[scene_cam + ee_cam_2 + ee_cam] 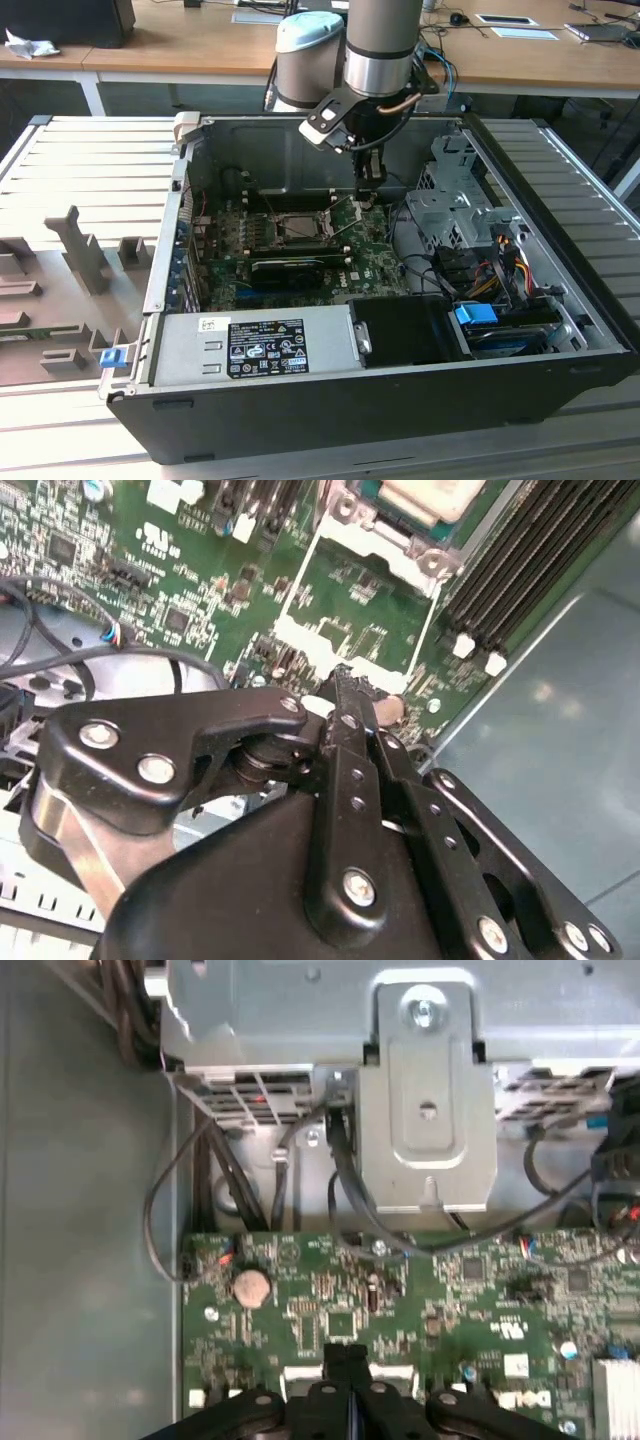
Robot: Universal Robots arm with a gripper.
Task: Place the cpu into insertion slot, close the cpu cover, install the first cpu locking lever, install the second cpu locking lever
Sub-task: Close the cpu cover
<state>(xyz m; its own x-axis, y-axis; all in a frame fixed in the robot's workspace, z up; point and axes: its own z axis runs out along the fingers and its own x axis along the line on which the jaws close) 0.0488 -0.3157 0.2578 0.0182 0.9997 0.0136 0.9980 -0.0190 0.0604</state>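
Cpu cover (372,542), one, stands raised beside one seated cpu (430,495); gripper (350,685) pressed together at its edge.

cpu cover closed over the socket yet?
No: in the second wrist view the cpu cover stands swung open, green board showing through its window, and the cpu lies uncovered beyond it.

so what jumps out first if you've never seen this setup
The open computer case with the arm's gripper reaching down into it, above the green motherboard. In the second wrist view the gripper sits at the edge of the swung-open cpu cover, the pale cpu just beyond it.
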